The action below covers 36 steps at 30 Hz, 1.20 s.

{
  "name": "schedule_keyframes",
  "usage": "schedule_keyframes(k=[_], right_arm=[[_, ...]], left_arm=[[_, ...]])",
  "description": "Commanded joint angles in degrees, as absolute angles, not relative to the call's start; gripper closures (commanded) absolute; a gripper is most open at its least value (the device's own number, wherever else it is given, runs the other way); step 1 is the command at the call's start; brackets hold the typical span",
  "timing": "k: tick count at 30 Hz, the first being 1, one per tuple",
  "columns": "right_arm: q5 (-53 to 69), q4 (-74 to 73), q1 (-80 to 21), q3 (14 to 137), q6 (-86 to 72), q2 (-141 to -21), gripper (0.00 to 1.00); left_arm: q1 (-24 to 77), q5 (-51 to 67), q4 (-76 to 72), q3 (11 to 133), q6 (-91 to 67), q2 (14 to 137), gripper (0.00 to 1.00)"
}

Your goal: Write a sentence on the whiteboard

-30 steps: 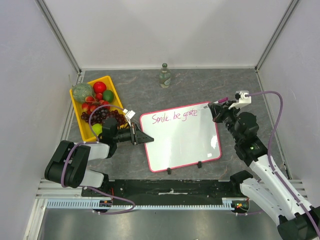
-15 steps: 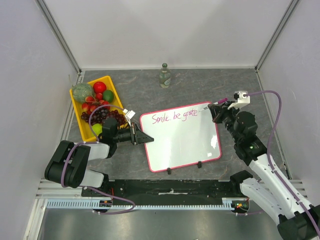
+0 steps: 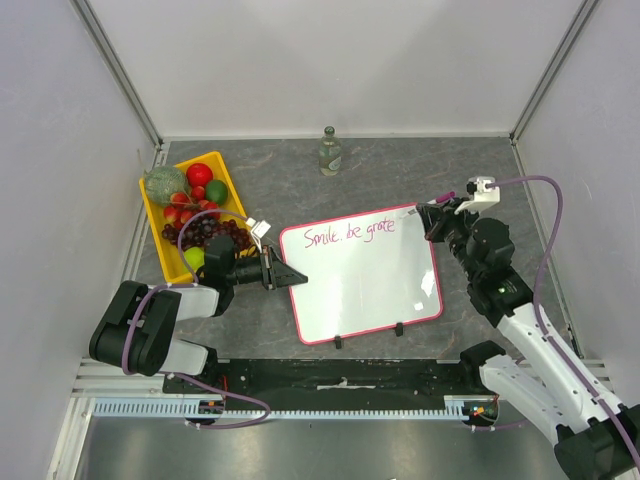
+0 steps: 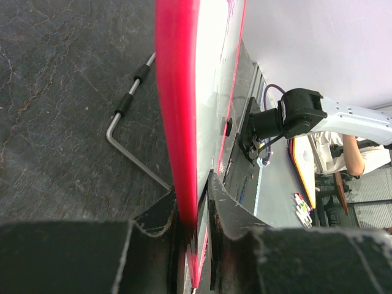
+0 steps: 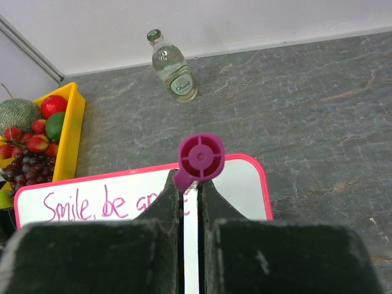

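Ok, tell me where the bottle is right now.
In the top view, the bottle stands upright near the middle of the table's far edge, beyond the whiteboard and right of the yellow tray.

The right gripper (image 5: pixel 190 184) clamps a magenta marker (image 5: pixel 200 157), its round end cap facing the camera at centre. Beneath lies the whiteboard (image 5: pixel 239 184), its pink-rimmed corner at 3 o'clock. The sentence (image 5: pixel 92 207) at 8 o'clock reads "Smile. be" before the fingers hide it. A glass bottle (image 5: pixel 173 68) stands at 12 o'clock, and a yellow tray (image 5: pixel 68 141) of fruit at 9 o'clock.
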<state>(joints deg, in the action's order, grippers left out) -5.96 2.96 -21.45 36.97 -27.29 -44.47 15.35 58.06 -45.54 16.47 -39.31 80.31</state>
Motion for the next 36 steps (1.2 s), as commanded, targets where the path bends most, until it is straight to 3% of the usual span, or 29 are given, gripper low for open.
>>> schedule_keyframes(k=[1, 36], right_arm=[[-6.0, 5.1, -21.2, 38.9, -25.8, -45.0, 1.0], [-10.8, 9.5, -21.1, 39.1, -24.4, -52.1, 1.0]], left_arm=[[16.3, 55.0, -43.9, 15.3, -33.1, 80.7, 0.98], [16.3, 55.3, -43.9, 15.3, -33.2, 80.8, 0.98]])
